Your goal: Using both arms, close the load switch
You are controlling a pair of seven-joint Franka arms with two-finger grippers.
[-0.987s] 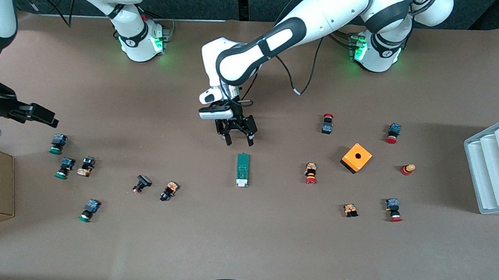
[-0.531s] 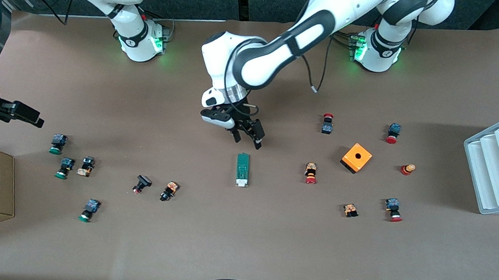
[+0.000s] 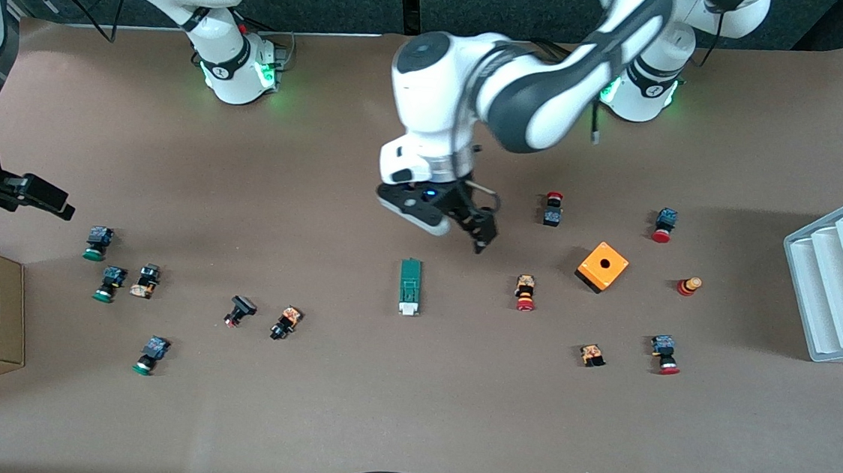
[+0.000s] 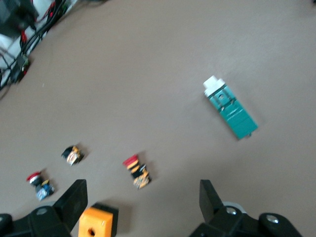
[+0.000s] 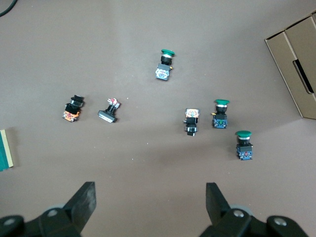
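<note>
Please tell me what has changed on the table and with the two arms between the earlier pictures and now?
The left gripper, open and holding nothing, swung away from above the load switch toward the left arm's end of the table, and now hangs between the switch and the orange box. The right gripper, also open, drew back slightly toward the table edge. The load switch, push buttons and box did not move.

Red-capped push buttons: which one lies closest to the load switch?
The red-capped button lying between the load switch and the orange box; the other red ones lie past it, toward the left arm's end.
</note>
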